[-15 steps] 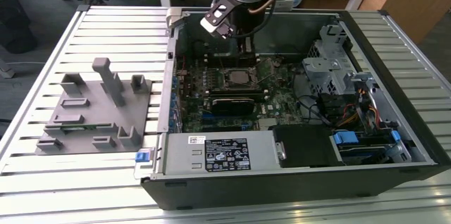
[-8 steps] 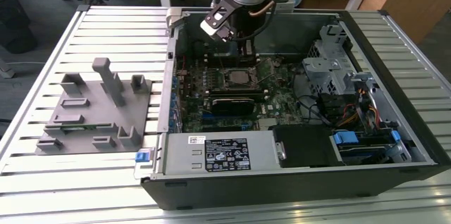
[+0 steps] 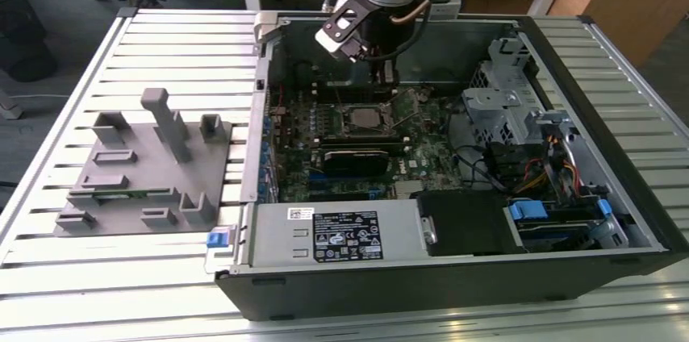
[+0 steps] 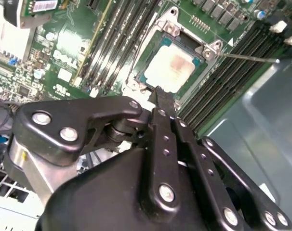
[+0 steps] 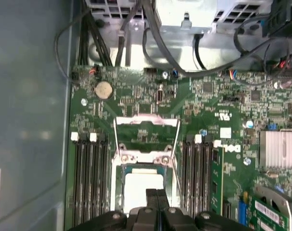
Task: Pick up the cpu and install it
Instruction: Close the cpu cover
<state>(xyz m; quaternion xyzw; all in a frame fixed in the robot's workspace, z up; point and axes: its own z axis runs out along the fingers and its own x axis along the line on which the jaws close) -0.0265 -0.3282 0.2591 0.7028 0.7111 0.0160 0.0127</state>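
The cpu (image 4: 173, 66) lies flat in the motherboard socket, its silvery-white top facing up with a faint pinkish smear at the middle. It also shows in the first wrist view (image 5: 140, 188) and, small and dark, in the exterior view (image 3: 364, 120). My gripper (image 4: 164, 95) hangs just above the socket's edge inside the open computer case (image 3: 250, 197), its two black fingers pressed together with nothing between them. In the first wrist view the fingertips (image 5: 152, 193) overlap the cpu's near edge. The exterior view has the gripper (image 3: 382, 77) low over the board behind the socket.
The socket's metal load plate (image 5: 146, 126) stands open, with its thin lever (image 4: 247, 58) beside it. Memory slots (image 5: 90, 178) flank the socket. A drive cage (image 3: 506, 108) and cables crowd the case at the exterior view's right. A grey fixture plate (image 3: 145, 168) lies left of the case.
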